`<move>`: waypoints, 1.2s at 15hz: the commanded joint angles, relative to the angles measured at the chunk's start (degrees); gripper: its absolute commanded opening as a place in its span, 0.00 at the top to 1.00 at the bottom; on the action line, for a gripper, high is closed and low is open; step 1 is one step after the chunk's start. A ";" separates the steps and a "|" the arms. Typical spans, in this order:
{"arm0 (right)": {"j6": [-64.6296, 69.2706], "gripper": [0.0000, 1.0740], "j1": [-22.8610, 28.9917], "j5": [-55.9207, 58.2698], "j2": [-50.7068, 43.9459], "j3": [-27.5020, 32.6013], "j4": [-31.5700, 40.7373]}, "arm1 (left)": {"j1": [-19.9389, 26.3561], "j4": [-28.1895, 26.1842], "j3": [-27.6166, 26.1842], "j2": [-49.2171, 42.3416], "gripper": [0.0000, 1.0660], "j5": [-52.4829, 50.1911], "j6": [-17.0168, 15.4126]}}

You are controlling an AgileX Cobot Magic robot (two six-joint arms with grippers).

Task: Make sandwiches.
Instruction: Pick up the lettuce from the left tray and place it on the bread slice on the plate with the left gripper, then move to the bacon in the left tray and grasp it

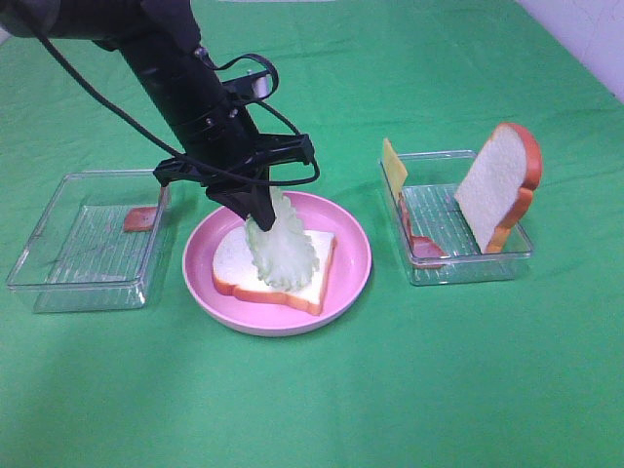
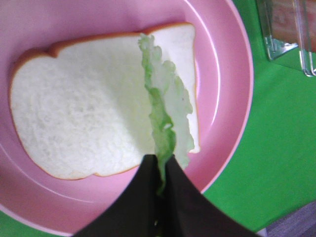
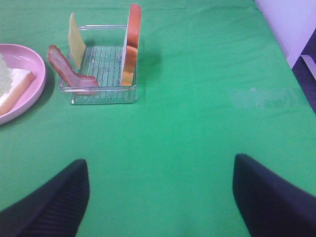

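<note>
A white bread slice point(image 1: 234, 268) with orange-brown crust lies flat on the round pink plate point(image 1: 351, 263). My left gripper point(image 1: 255, 216) is shut on a pale green lettuce leaf point(image 1: 283, 249) and holds it upright, its lower end on the bread. The left wrist view shows the lettuce point(image 2: 165, 116) pinched between the black fingers point(image 2: 140, 197) above the bread point(image 2: 79, 113). A second bread slice point(image 1: 497, 185), a yellow cheese square point(image 1: 394, 166) and a bacon strip point(image 1: 419, 244) stand in the right clear tray point(image 1: 487, 268). My right gripper point(image 3: 160, 197) is open over bare cloth, out of the exterior view.
A clear tray point(image 1: 58, 283) at the left holds one bacon piece point(image 1: 139, 217). The green cloth point(image 1: 439, 390) covers the whole table. The right wrist view shows the right tray point(image 3: 98, 94) with bacon point(image 3: 64, 66), cheese point(image 3: 75, 39) and bread point(image 3: 132, 44), and the plate's rim point(image 3: 34, 84).
</note>
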 commanded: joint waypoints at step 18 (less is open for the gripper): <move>-0.69 0.29 -0.40 -0.52 -0.74 -0.06 -0.23 | -0.11 17.70 -8.42 -4.01 0.28 4.64 -12.09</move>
